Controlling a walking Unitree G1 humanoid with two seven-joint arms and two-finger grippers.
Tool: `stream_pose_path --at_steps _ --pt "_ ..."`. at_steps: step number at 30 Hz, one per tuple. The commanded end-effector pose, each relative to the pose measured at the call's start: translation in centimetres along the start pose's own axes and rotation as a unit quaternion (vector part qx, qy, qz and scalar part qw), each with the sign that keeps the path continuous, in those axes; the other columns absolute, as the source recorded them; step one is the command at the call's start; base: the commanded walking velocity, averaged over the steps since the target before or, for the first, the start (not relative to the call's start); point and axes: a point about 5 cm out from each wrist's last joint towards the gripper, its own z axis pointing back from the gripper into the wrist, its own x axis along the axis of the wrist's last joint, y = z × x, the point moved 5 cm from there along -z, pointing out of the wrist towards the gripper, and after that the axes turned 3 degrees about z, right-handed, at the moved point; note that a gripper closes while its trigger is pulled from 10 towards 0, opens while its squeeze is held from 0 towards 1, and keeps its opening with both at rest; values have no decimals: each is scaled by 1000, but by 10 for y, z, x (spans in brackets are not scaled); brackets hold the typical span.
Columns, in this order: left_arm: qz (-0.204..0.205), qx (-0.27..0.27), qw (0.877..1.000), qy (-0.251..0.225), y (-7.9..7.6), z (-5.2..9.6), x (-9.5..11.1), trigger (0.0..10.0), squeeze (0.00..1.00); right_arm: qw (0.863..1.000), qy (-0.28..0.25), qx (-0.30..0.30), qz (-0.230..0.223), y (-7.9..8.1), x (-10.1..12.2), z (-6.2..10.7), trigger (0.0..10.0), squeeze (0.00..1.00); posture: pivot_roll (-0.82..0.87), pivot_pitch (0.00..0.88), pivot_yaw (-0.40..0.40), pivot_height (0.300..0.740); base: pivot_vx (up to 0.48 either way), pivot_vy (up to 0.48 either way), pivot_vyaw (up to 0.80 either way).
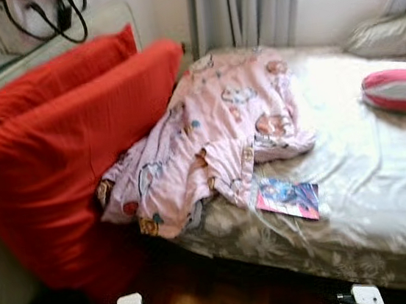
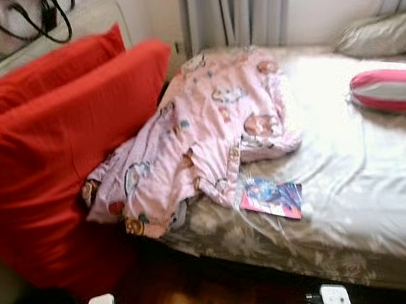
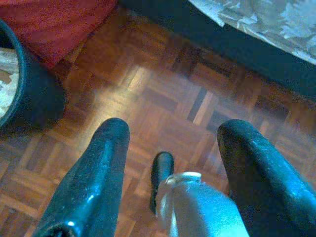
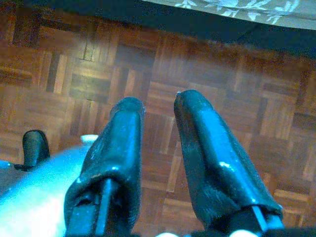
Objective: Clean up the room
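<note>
Pink cartoon-printed crumpled blanket (image 1: 213,140) lies heaped on the bed with the shiny grey floral sheet (image 1: 384,181), at its end beside the two big red cushions (image 1: 62,151) leaning against that bed. A small pink-and-blue booklet (image 1: 288,198) rests on the sheet just beside the blanket's lower edge; a pink-and-grey striped bolster (image 1: 401,90) lies at the bed's far side. Both arms hang over wooden parquet floor (image 3: 163,89) beside the bed: left gripper (image 3: 170,148) spread wide and empty, right gripper (image 4: 158,138) with only a narrow gap, empty.
</note>
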Motion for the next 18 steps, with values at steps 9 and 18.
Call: stream_pose_path --at_steps 9,18 --pt "11 109 968 227 124 120 -175 10000 0 998 26 41 -42 38 -12 -3 10000 0 89 0 -6 740 327 0 138" --pt "-2 90 970 228 121 119 -173 10000 0 998 24 31 -54 38 -12 -3 10000 0 76 0 8 740 29 0 0"
